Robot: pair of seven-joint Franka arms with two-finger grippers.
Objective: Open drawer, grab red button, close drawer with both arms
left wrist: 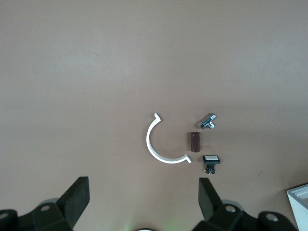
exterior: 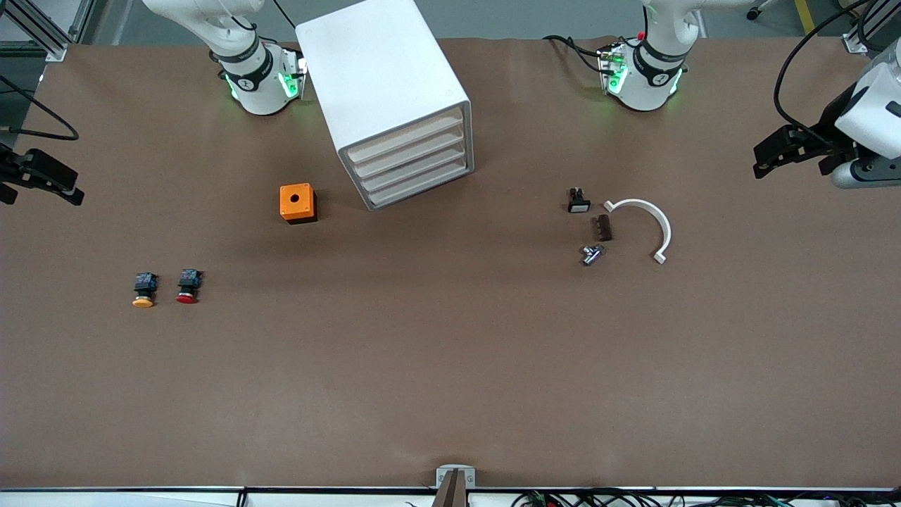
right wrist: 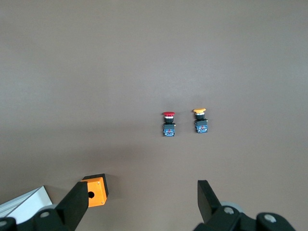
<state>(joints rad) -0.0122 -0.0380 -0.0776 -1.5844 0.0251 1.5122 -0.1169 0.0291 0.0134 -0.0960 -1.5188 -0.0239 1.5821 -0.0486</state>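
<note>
lying on matte brown table (exterior: 450, 366), round-capped red button (exterior: 188, 286), boxy white drawer unit (exterior: 391, 98)

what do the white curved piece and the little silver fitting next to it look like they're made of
White curved piece: probably matte plastic, an even white with no glare. Silver fitting: likely polished metal, its bright mirror-like glints showing in the left wrist view too.

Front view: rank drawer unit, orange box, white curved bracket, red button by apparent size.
1. drawer unit
2. white curved bracket, by span, though thin
3. orange box
4. red button

All rest on the table, so nearness hardly skews this.
</note>
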